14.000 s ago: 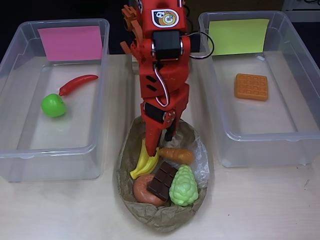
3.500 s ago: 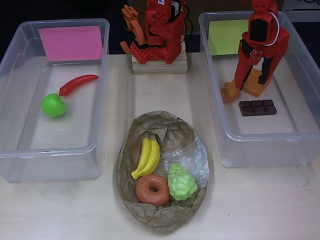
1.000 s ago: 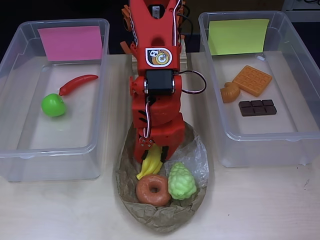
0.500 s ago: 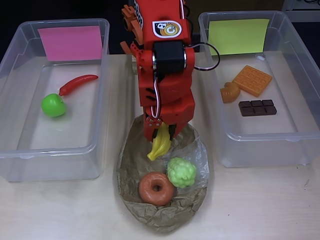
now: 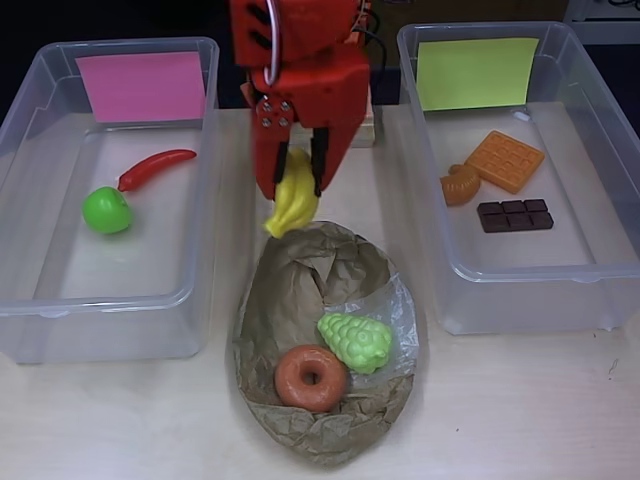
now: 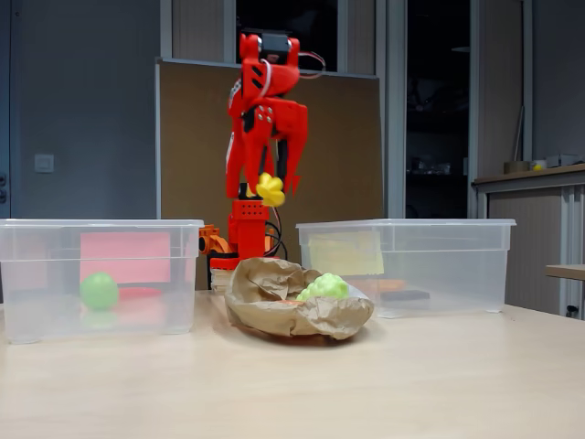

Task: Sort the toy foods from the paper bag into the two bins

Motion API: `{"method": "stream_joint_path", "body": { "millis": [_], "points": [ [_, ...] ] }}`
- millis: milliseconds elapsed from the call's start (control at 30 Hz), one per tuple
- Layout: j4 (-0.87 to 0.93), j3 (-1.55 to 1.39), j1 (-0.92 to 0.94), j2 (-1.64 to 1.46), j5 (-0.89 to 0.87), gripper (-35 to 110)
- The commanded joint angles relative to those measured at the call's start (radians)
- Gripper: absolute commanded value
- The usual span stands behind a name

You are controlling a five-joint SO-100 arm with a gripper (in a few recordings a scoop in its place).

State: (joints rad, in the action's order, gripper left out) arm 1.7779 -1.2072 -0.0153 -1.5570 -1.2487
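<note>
While the red arm hangs high above the pale wooden table (image 5: 520, 400), its gripper (image 5: 292, 185) is clamped on the yellow bananas (image 5: 290, 205), and in the fixed view the bunch (image 6: 270, 189) dangles well clear of everything, above the rims of both tubs. Right below and just in front of the gripper sits the crumpled brown paper bag (image 5: 300, 275), with the donut (image 5: 311, 378) and the pale green grapes (image 5: 356, 341) lying side by side in it, the grapes on the clear window patch. Off to the left in the overhead view is the bin with the pink sheet (image 5: 40, 300), holding the green apple (image 5: 106, 210) and the red chili (image 5: 155, 167), close together. Off to the right, the bin with the yellow-green sheet (image 5: 600, 272) carries the orange waffle (image 5: 504, 160), the croissant (image 5: 460, 185) touching its corner, and the brown chocolate bar (image 5: 513, 215) just in front. Behind the arm in the fixed view: a brown board (image 6: 347, 146), grey wall (image 6: 82, 110), dark doorway and a cabinet (image 6: 535, 229) at right.
</note>
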Motion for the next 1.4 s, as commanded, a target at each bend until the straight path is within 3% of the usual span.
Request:
{"method": "stream_joint_path", "body": {
  "millis": [0,333,567,1033,1367],
  "points": [
    [0.014,-0.054,0.104,-0.153,0.034,2],
    [-0.06,-0.21,0.517,-0.273,0.247,2],
    [-0.201,-0.252,0.713,-0.057,0.387,2],
    [-0.365,-0.377,0.594,0.207,0.367,8],
    [-0.408,-0.469,0.58,0.218,0.379,23]
  ]
}}
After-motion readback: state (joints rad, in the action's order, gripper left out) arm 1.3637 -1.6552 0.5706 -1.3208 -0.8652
